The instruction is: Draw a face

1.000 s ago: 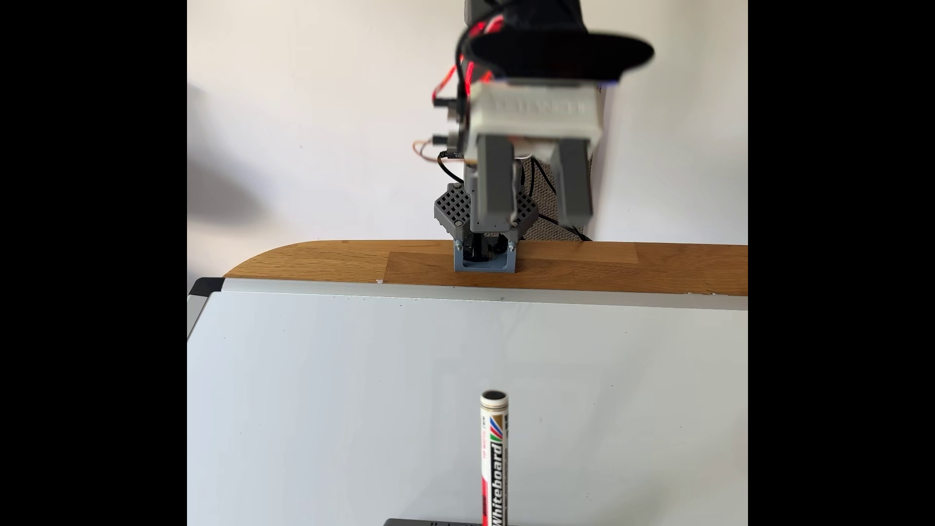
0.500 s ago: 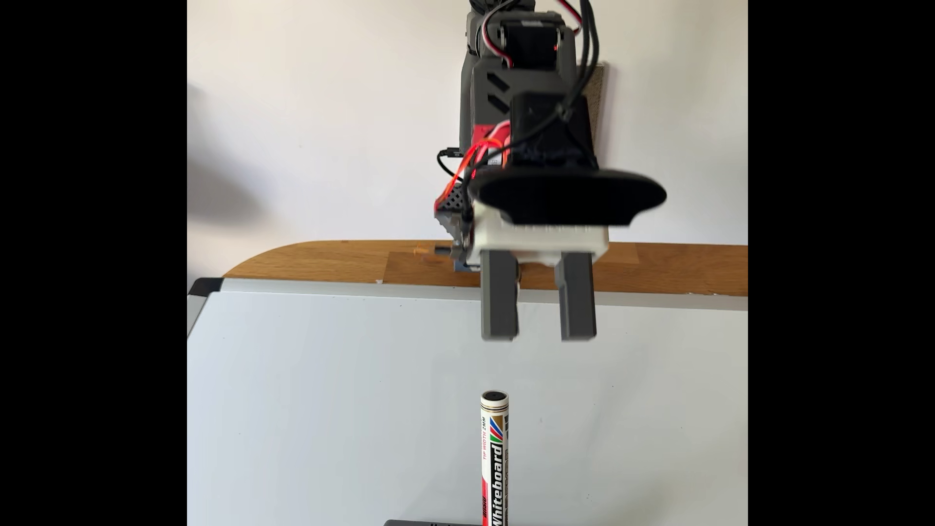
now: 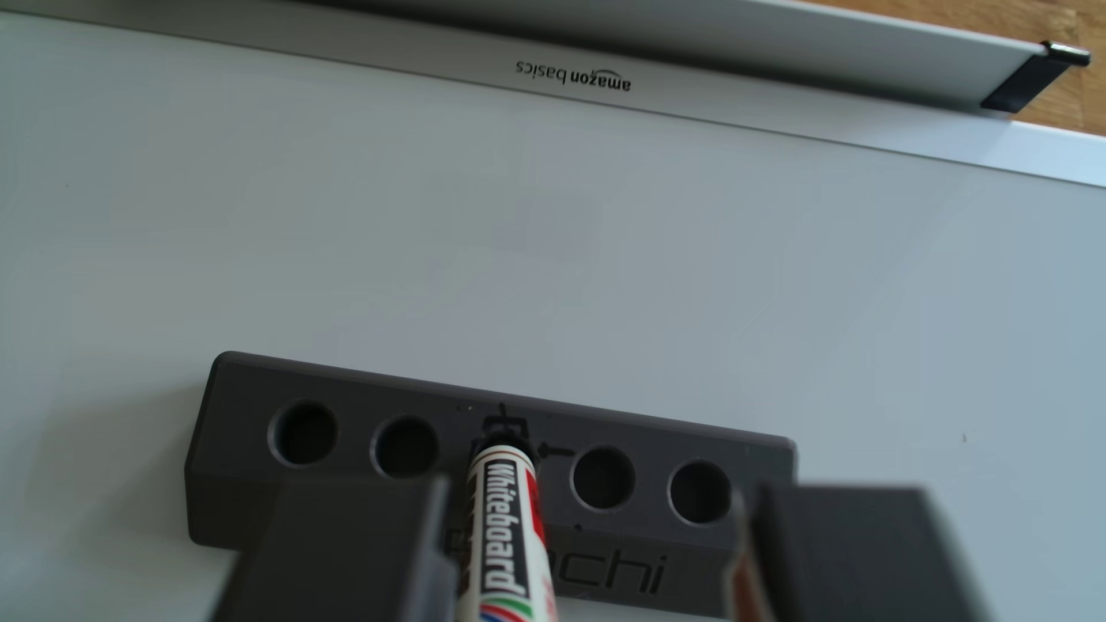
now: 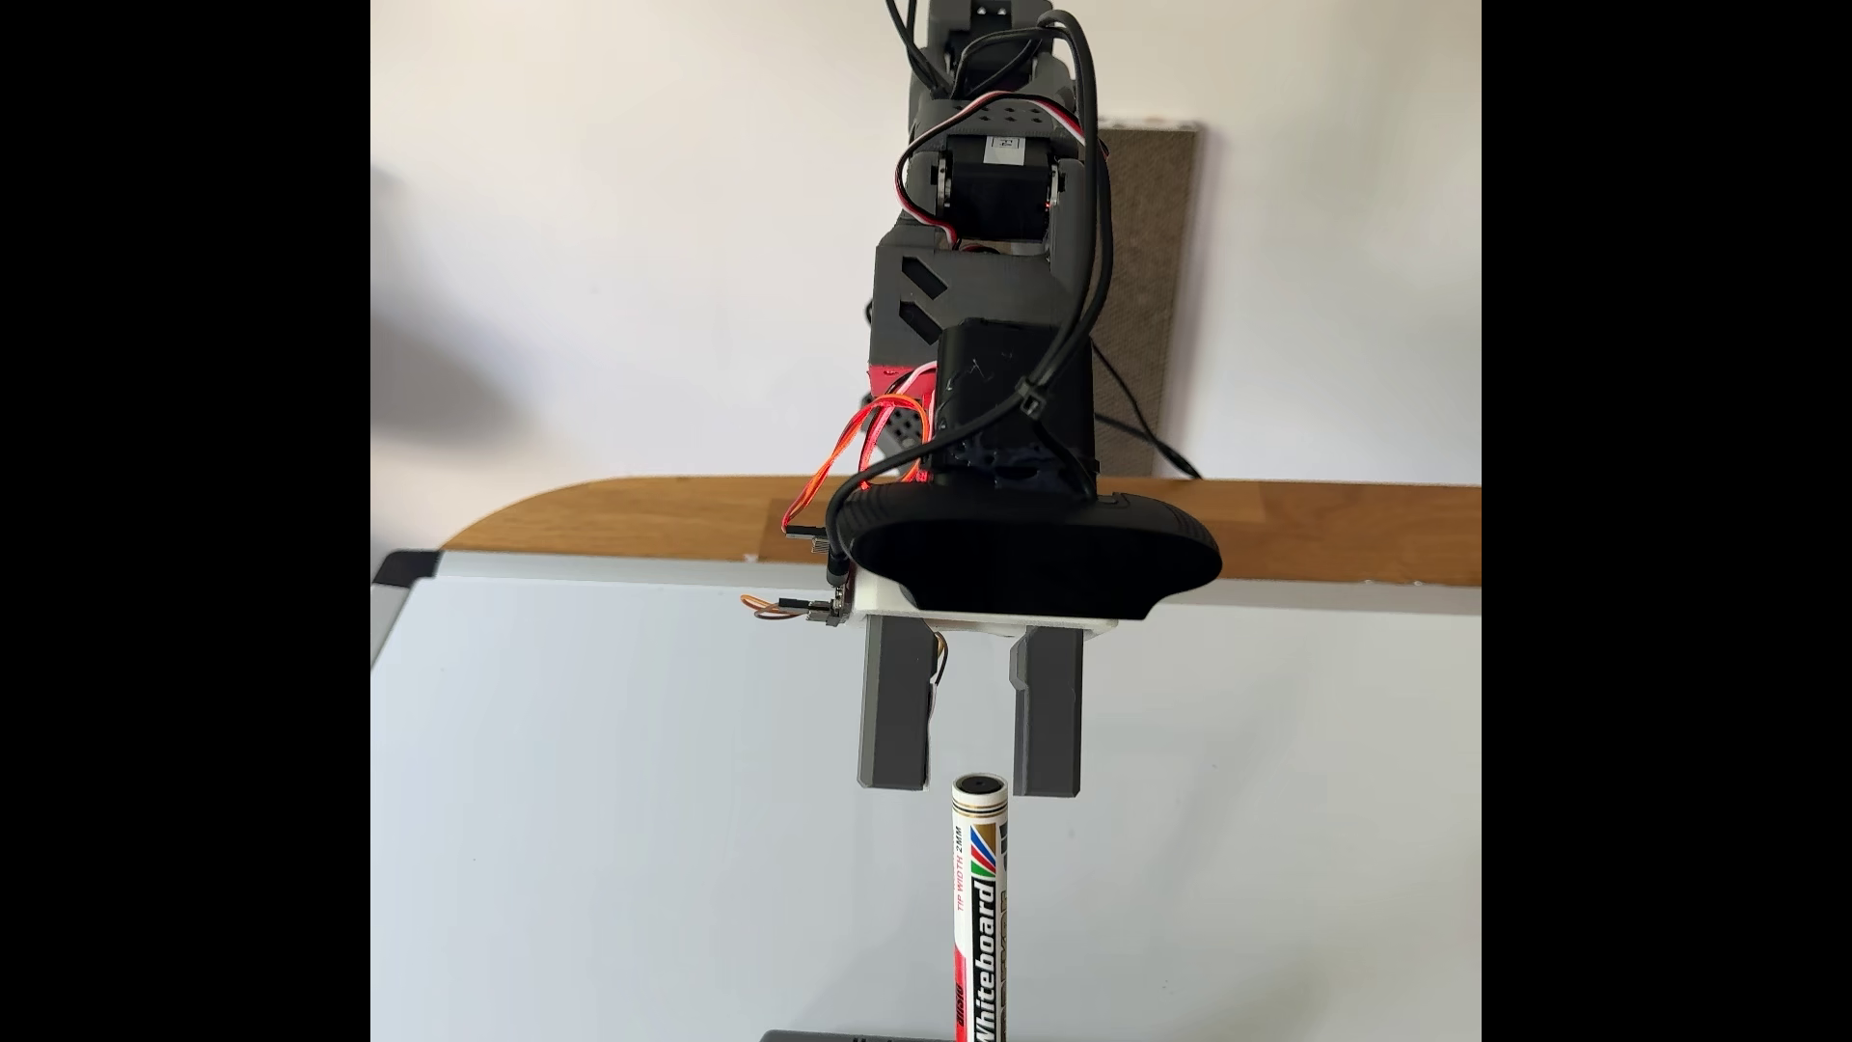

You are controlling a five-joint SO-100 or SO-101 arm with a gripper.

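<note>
Jaws (image 4: 970, 787): we see them open, empty, straddling marker top.
Marker (image 4: 978, 902): upright in holder (image 3: 359, 406), middle hole.

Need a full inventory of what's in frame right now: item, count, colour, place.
whiteboard marker: 1, white barrel with black and red print, standing upright in the middle hole of the holder
marker holder: 1, dark grey block, four empty holes, on the whiteboard
whiteboard: 1, white with silver frame, lying flat on the table, no drawing on it
table: 1, brown wood, under the whiteboard
brown panel: 1, against the wall behind the arm
cables: several, red, orange, black, along the arm
camera: 1, black, on the wrist
gripper: 1, grey fingers, open, just above the marker's top
</note>
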